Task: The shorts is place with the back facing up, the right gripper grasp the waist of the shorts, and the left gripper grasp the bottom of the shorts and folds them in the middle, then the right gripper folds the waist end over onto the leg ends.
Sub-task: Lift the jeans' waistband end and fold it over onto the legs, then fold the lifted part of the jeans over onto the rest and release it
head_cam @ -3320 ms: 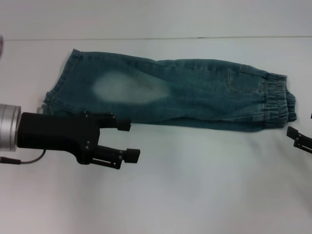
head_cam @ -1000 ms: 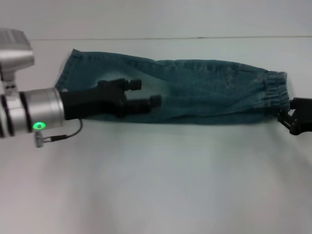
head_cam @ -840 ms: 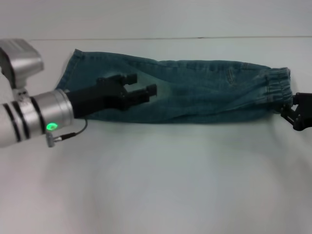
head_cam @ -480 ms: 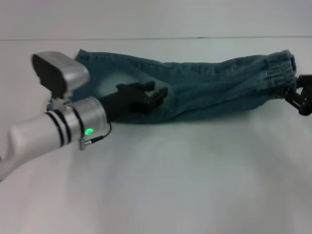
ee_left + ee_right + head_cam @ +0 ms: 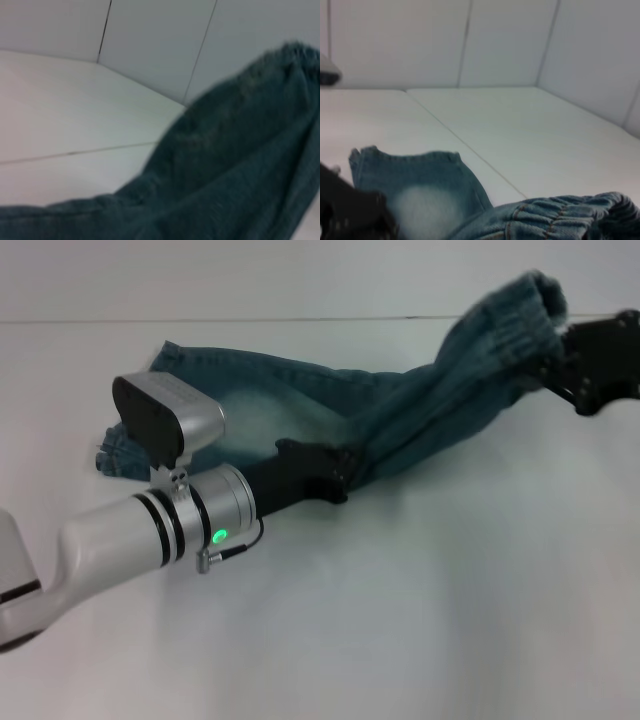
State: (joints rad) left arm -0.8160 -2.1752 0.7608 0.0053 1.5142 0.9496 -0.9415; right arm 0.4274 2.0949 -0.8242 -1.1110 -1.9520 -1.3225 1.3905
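Two grippers are at work on my screens. My right gripper (image 5: 560, 362) is clenched on the waist end (image 5: 520, 310) of the shorts (image 5: 400, 415) and holds it raised off the white table (image 5: 450, 590), toward the far right. My left gripper (image 5: 335, 475) presses on the middle of the shorts near their front edge; whether its fingers are parted I cannot tell. Leg ends (image 5: 125, 455) lie flat on the table at the left, partly hidden behind the silver left arm (image 5: 150, 535).

bright even light, faint soft shadows, wrist views blurred, head view slightly soft
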